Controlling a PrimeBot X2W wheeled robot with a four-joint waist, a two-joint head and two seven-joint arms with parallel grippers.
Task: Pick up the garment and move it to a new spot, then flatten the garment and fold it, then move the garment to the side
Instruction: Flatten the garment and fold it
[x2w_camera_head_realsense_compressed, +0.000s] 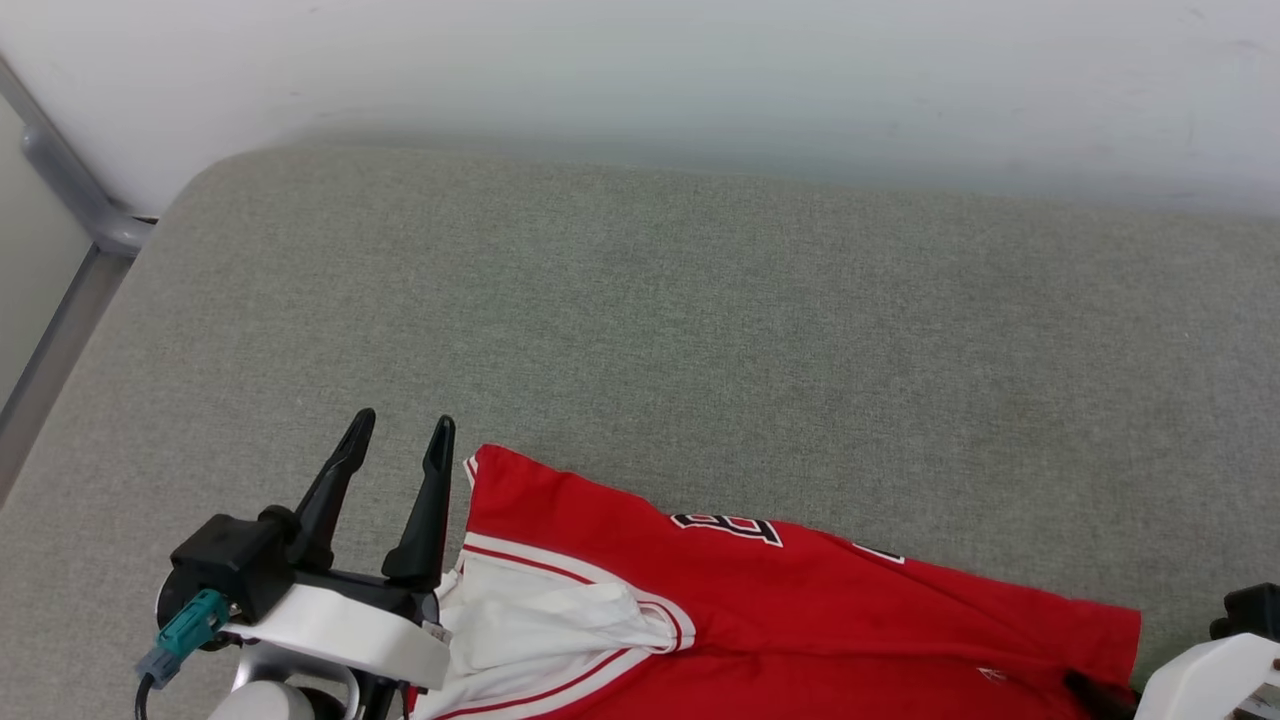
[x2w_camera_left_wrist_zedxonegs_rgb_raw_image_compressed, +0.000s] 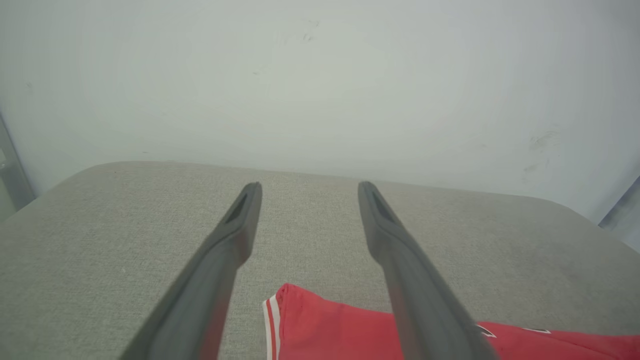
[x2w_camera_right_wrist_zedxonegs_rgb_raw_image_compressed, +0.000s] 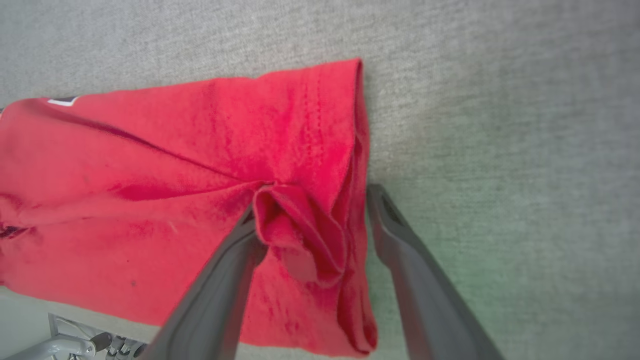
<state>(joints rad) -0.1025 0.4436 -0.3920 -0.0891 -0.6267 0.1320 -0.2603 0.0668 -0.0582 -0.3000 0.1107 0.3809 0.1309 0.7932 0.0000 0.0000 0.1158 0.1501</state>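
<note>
Lying doubled along the near edge of the grey padded surface (x2w_camera_head_realsense_compressed: 640, 330), the garment (x2w_camera_head_realsense_compressed: 800, 590) seems partly folded, rumpled, and not yet moved aside; the left gripper (x2w_camera_head_realsense_compressed: 405, 420) jaws stand open and empty beside it, the right gripper (x2w_camera_right_wrist_zedxonegs_rgb_raw_image_compressed: 312, 205) jaws spread wide around its bunched hem.

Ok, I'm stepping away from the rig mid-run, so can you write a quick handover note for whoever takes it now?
Left gripper: open, empty, above the grey padded surface, beside the left corner of the red jersey T-shirt with white short sleeves.
Right gripper: open, fingers either side of a bunched fold at the shirt's right edge, not clamped.
Shirt: near edge of the surface, one white sleeve turned in over the red body.
Done: apparently laid out, fold begun. Left: finish folding, move it aside.
</note>
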